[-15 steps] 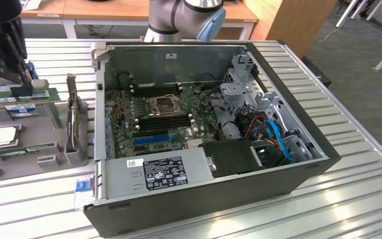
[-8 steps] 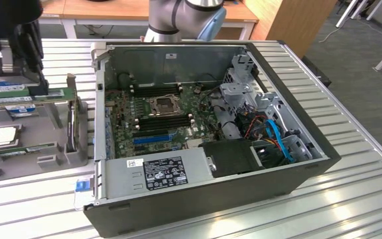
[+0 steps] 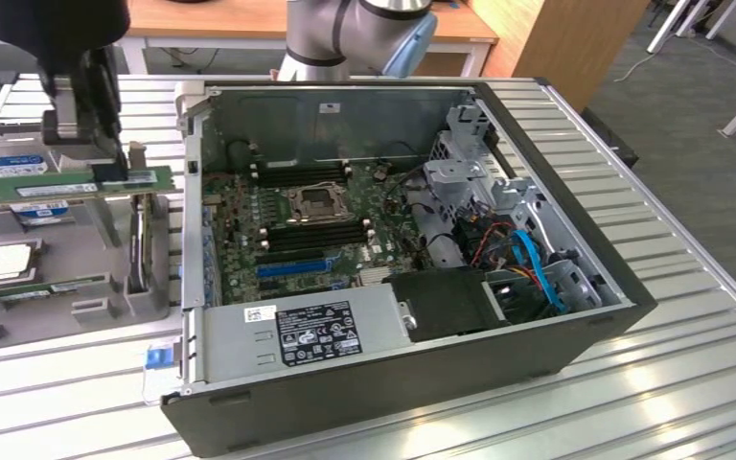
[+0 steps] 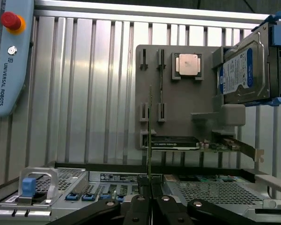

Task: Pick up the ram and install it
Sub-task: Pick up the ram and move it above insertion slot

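end effector (image 3: 95,158) clamped shut on the ram (image 3: 77,183), pinching its middle so the stick stays level and edge-on. it hangs over the grey parts holder (image 3: 87,311), at nine o'clock from the open computer case (image 3: 381,395) in the exterior view.

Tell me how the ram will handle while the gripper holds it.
Probably stiff: the ram juts straight from both sides of the gripper, no sag. Likely light, being edge-thin in the wrist view. That thin bare board looks fragile if knocked or twisted.

Green circuit-board ram (image 3: 35,186); ribbed metal table (image 3: 675,383).
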`<state>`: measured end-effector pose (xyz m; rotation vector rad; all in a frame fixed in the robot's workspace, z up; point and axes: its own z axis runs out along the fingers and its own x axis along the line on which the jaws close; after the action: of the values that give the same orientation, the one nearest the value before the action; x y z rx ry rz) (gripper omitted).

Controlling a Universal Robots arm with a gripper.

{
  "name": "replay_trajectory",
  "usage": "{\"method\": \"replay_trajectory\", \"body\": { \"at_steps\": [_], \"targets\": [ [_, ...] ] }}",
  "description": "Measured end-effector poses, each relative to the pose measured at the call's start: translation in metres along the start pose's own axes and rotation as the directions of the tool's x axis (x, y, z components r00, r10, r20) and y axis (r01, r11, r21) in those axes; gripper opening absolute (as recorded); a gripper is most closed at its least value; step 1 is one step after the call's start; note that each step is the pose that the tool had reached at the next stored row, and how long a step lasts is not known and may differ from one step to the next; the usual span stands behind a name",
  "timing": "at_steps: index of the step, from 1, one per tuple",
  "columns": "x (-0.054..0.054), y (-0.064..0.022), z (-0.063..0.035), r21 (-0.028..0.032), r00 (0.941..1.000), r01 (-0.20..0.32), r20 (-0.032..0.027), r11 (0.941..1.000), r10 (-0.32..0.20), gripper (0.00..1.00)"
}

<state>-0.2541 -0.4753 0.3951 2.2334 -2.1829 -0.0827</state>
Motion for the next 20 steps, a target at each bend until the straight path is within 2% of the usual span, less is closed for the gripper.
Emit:
{"method": "replay_trajectory", "body": {
  "at_steps": [9, 20],
  "targets": [
    [0.001, -0.0325, -0.0016, -0.0032, 1.0000, 0.000, 0.0001, 1.0000, 0.000, 0.12],
    [0.002, -0.0769, -0.0039, -0.0088, 1.0000, 0.000, 0.0001, 1.0000, 0.000, 0.12]
  ]
}}
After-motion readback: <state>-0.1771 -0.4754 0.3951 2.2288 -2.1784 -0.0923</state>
